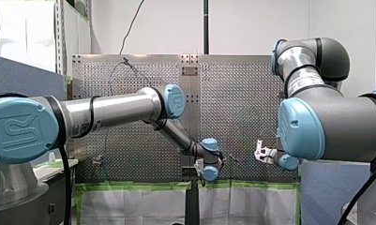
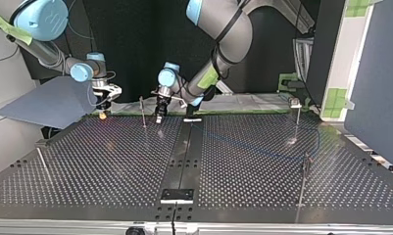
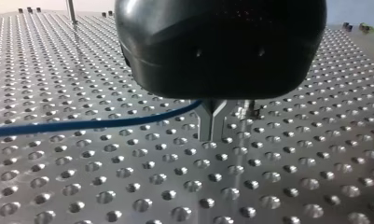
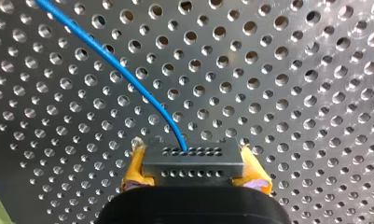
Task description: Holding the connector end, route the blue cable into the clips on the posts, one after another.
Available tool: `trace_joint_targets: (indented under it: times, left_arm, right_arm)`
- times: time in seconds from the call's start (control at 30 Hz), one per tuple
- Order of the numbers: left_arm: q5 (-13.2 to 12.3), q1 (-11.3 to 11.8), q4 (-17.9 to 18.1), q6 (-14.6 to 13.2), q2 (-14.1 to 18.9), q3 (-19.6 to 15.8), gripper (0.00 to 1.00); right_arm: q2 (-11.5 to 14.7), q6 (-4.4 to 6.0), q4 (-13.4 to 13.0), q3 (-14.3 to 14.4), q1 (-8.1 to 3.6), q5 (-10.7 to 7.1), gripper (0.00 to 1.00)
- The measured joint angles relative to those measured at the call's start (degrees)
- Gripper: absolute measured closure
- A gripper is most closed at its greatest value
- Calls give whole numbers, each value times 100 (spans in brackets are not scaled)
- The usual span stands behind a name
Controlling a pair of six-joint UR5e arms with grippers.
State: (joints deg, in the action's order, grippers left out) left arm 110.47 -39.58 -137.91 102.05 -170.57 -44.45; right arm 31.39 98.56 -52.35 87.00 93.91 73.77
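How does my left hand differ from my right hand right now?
My left hand has bare metal fingers; my right hand has yellow pads. My left hand pinches the blue cable itself, fingers nearly together; my right hand clamps the dark connector, held apart by its width. Both are shut on a part of the same cable, over the perforated table.

Perforated metal table point(image 2: 110, 166): the middle stands open. The obstacles are thin metal posts: a far-edge post point(image 2: 143, 111), a far-corner post point(image 2: 298, 120), a side-edge post point(image 2: 304, 177) and an opposite-edge post point(image 2: 42, 164). A thin blue cable point(image 3: 82, 125) runs low between the far-edge and far-corner posts.
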Motion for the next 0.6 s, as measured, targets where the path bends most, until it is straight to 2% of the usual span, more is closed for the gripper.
trace_joint_targets:
  times: [0.2,0.4,0.47,0.5,0.57,0.6]
  left_arm:
    - [4,14,-10,-1,-13,0,100]
    - [12,25,-23,-2,-14,0,91]
    - [13,27,-25,-2,-14,0,80]
    - [13,28,-28,-2,-14,0,80]
    - [13,31,-42,-2,-13,0,51]
    - [13,33,-61,-3,-11,0,51]
  right_arm:
    - [-102,5,34,-139,-17,-22,100]
    - [-249,-23,101,-276,-22,-27,100]
    - [-265,-34,114,-300,-24,-28,100]
    - [-268,-39,117,-309,-26,-28,100]
    - [-272,-51,124,-320,-31,-28,100]
    - [-272,-54,124,-324,-32,-28,100]
